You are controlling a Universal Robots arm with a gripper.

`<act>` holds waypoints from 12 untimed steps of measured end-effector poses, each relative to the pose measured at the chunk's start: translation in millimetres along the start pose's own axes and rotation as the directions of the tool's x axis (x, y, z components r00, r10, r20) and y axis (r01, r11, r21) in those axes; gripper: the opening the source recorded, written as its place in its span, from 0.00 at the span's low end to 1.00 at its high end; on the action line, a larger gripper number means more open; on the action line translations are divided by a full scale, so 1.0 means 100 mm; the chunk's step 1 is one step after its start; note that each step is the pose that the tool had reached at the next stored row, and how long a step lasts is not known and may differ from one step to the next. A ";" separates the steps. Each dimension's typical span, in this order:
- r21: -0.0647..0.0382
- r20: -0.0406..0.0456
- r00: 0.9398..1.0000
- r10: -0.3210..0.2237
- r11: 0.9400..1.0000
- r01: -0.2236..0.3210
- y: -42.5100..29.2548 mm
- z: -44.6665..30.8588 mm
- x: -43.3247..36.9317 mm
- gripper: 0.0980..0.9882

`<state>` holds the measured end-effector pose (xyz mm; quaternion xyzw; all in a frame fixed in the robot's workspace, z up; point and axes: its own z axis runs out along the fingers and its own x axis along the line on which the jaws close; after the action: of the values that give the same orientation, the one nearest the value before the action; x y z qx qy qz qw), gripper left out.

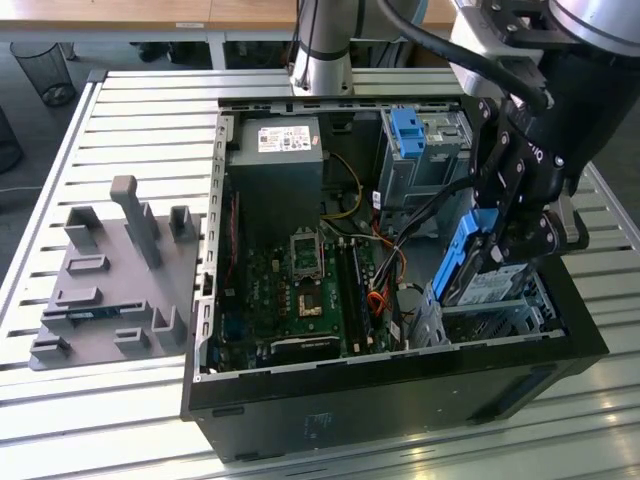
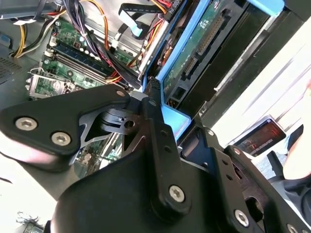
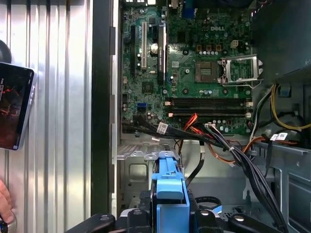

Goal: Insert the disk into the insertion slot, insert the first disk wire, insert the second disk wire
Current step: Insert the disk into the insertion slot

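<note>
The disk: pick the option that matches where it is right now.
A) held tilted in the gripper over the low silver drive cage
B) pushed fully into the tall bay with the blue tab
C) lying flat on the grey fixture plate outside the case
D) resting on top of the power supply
A: in the exterior view the gripper is shut on the disk, which hangs tilted over the insertion slot and is not seated flat in it.

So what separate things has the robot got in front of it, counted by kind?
Open computer case: 1
Grey fixture plate: 1
Blue-framed disk, held in the gripper: 1
Total: 3
</note>
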<state>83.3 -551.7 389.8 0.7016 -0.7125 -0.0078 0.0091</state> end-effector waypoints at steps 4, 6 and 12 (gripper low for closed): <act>-0.003 0.000 1.000 0.000 1.000 0.000 -0.001 0.059 0.000 0.30; -0.004 0.002 1.000 0.000 1.000 0.000 -0.002 0.084 0.000 0.30; -0.004 0.004 1.000 0.000 1.000 0.000 -0.003 0.102 0.000 0.30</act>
<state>83.3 -551.7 379.6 0.7016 -0.7124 -0.0109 0.0090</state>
